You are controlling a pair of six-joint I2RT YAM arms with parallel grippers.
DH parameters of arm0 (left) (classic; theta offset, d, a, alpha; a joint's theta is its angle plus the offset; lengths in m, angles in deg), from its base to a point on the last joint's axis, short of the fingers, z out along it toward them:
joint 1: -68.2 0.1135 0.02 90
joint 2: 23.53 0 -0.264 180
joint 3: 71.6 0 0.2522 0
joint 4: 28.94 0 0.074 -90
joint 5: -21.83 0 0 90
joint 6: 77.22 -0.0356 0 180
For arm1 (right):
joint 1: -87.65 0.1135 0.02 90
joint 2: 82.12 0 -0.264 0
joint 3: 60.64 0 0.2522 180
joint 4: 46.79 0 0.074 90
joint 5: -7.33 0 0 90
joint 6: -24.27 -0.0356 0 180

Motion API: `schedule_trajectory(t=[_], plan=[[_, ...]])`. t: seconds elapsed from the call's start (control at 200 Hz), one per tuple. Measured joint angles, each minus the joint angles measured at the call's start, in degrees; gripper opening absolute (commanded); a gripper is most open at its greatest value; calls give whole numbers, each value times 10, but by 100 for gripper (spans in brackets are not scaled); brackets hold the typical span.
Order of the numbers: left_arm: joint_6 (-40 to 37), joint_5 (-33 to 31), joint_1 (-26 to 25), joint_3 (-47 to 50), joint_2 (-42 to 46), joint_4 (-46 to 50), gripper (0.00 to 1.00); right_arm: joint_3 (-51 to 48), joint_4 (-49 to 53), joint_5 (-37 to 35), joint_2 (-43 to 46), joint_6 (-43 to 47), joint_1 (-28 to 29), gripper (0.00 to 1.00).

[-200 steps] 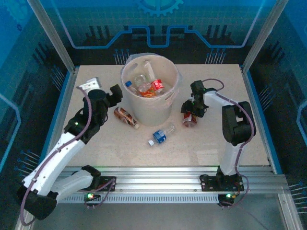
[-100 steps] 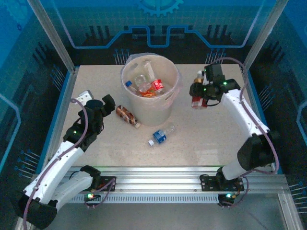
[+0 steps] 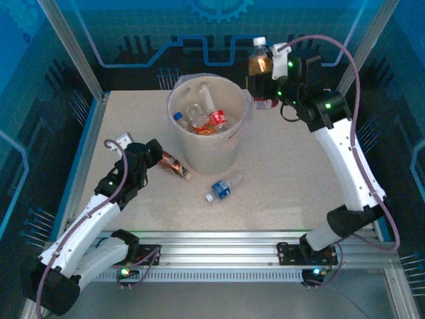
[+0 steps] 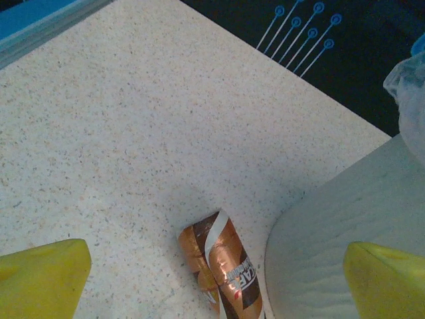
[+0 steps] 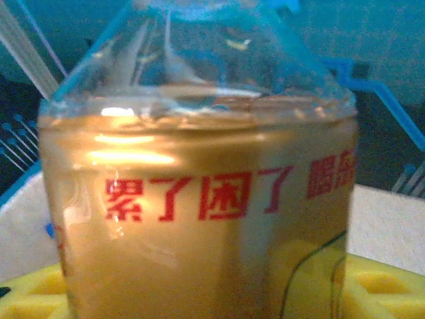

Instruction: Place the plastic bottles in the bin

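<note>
Speckled beige table (image 3: 299, 186) stands inside a blue-lit enclosure with metal posts. On the far middle of the table stands the bin (image 3: 206, 143), a large white bucket with a clear bag over its rim. Several plastic bottles (image 3: 202, 119) lie inside it, one of them with a red label.

The right jaws are raised high, to the right of the bin's far rim, and they grip the golden bottle (image 3: 258, 61) upright, with its white cap on top. In the right wrist view this bottle (image 5: 199, 199) shows red characters on a golden label, and the yellow fingers (image 5: 378, 286) are at its lower part.

The left jaws are wide open and low over the table, left of the bin, holding nothing. In the left wrist view the two yellow fingertips (image 4: 40, 279) stand on each side of the brown bottle (image 4: 222, 266), which lies on its side just beside the bin wall (image 4: 345, 219).

The blue-label bottle (image 3: 222, 187) lies on its side on the table, near of the bin, apart from both arms.
</note>
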Motion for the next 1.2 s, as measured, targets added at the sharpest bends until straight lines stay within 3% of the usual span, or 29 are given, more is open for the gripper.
schedule_trajectory(t=[0.45,0.73,0.996,1.201], plan=[[10,19,0,8,-5,-1,99,197,46,32,-220,89,51,51],[10,21,0,8,-5,-2,99,204,82,33,-246,107,62,53],[10,23,0,8,-5,-2,99,204,105,-9,-270,118,85,54],[10,23,0,8,-7,-2,99,204,121,-39,-281,117,85,60]])
